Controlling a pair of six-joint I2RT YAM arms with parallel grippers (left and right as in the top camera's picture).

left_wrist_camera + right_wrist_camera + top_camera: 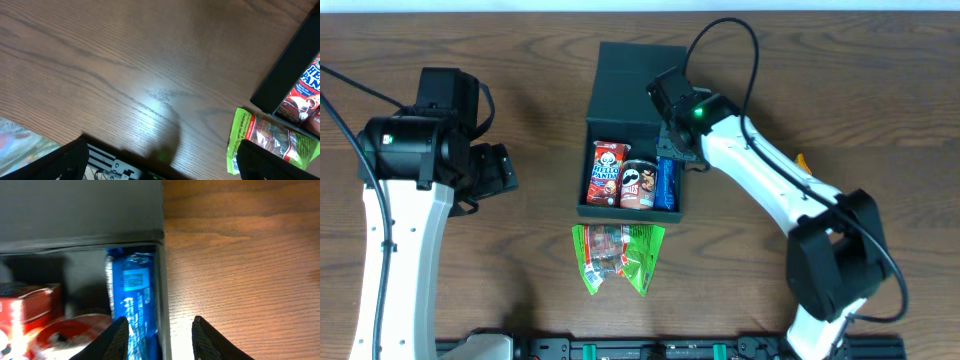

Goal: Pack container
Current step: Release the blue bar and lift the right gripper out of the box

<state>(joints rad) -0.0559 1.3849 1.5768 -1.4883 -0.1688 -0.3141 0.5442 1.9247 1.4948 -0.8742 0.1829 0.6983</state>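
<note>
- Overhead: I see the container (625, 85) in the middle of the table (520, 60), mouth facing up. Its flap lid is open toward the far edge. Box and lid together make a long axis running from the near edge to the far edge. I cannot tell whether the lid lies flat or tilted.
- Inside the well, side by side, are a red Hello Panda box (607, 172), a Pringles can (638, 186) and a blue packet (666, 183). The blue packet is against the right wall.
- A green snack packet (618, 255) lies on the table just beside the container's near wall, outside it.
- My right jaws sit over the container's right wall, above the far end of the blue packet. My left jaws hang over bare table, well to the left of the container.
- Left wrist: the fingers (65, 160) show at the two bottom corners, so the left jaws are wide apart with nothing between them but table (125, 60). The container's corner (287, 70) cuts in at the right, with the red Hello Panda box (305, 90) inside it and the green snack packet (270, 140) below.
- Right wrist: the right jaws are apart and grip nothing. One of the fingers (115, 337) is over the blue packet (132, 295) inside the container (80, 210), the other is over the table (240, 255) outside. The right wall runs between them.
</note>
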